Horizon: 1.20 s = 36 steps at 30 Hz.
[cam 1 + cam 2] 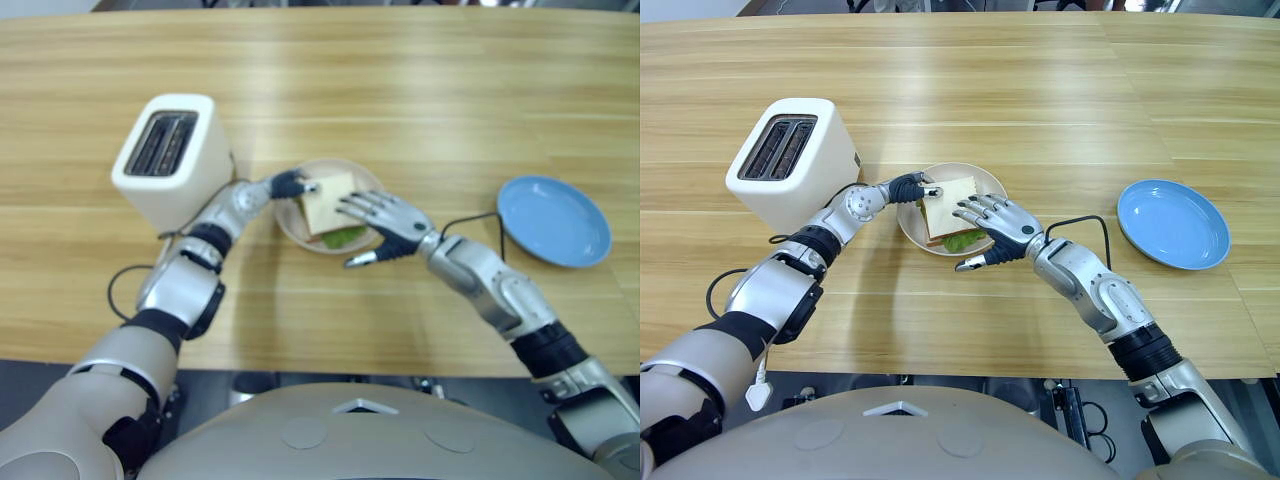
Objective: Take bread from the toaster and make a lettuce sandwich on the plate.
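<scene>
one toaster (790,160), one cream plate (980,174), one blue plate (1172,222), one lettuce sandwich (948,203), one left hand (908,187) and one right hand (997,228).

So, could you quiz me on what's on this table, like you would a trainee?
1. True or false: the sandwich sits on the blue plate.
2. What peeks out from under the top bread slice? A) lettuce B) cucumber C) peas
3. Fill in: the toaster stands on the robot's ___ side.
Key: 1 false, it sits on the beige plate; 2 A; 3 left.
</scene>
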Each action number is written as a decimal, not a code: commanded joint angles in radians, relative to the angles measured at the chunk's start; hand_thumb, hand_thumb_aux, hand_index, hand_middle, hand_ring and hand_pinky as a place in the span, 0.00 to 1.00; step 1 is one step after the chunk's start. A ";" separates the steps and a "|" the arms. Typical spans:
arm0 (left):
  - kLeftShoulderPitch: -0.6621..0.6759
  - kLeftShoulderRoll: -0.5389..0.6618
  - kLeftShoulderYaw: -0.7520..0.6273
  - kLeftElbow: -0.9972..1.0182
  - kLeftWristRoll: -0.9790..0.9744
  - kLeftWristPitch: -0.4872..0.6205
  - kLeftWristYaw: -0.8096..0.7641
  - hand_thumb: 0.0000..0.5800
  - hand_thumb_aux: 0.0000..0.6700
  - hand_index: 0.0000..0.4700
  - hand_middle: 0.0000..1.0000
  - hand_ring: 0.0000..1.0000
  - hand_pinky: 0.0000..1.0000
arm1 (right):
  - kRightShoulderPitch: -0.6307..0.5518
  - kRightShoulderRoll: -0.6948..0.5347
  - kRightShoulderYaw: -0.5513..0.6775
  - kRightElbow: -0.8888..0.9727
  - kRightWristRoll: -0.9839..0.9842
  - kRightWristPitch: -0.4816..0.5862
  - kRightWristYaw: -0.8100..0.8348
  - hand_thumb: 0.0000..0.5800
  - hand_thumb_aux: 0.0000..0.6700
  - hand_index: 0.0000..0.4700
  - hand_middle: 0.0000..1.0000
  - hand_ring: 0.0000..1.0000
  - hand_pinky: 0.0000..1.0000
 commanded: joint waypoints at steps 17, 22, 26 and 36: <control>0.031 0.009 -0.012 0.049 0.038 0.038 -0.001 1.00 1.00 0.98 1.00 1.00 1.00 | -0.159 0.076 0.185 0.265 -0.106 -0.060 0.007 0.00 0.00 0.00 0.00 0.00 0.00; 0.031 0.008 -0.009 0.044 0.036 0.033 -0.006 1.00 1.00 0.98 1.00 1.00 1.00 | -0.167 0.080 0.225 0.357 -0.110 -0.038 0.060 0.00 0.00 0.00 0.00 0.00 0.00; 0.030 0.014 -0.015 0.023 0.045 0.012 0.006 1.00 1.00 0.98 1.00 1.00 1.00 | -0.147 0.082 0.254 0.401 -0.090 -0.024 0.150 0.00 0.00 0.00 0.00 0.00 0.00; 0.034 0.207 -0.113 -0.440 0.328 -0.071 0.421 0.00 0.00 0.00 0.00 0.00 0.00 | -0.097 0.074 0.273 0.404 -0.047 0.026 0.257 0.00 0.00 0.00 0.00 0.00 0.00</control>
